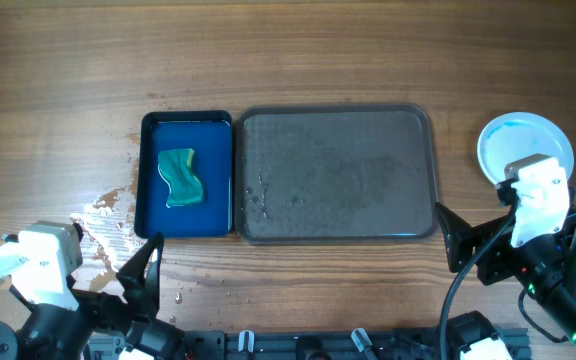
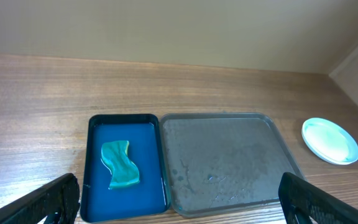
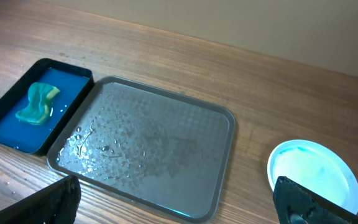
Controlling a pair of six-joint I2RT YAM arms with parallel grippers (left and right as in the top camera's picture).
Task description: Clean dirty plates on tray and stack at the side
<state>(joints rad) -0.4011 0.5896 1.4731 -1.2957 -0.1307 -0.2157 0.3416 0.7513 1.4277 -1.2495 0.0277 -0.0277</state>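
The dark grey-brown tray (image 1: 336,175) lies mid-table, wet and with no plates on it; it also shows in the left wrist view (image 2: 225,158) and the right wrist view (image 3: 148,146). White plates with a bluish wash (image 1: 524,145) sit stacked on the table to the tray's right, seen too in the left wrist view (image 2: 330,140) and the right wrist view (image 3: 312,174); how many are in the stack I cannot tell. My left gripper (image 1: 140,275) is open and empty near the front left. My right gripper (image 1: 465,245) is open and empty, in front of the plates.
A smaller deep-blue tray (image 1: 187,175) with a green sponge (image 1: 181,178) in it touches the grey tray's left side. Water drops and a wet patch (image 1: 108,215) lie on the wood left of it. The arms' bases stand along the front edge.
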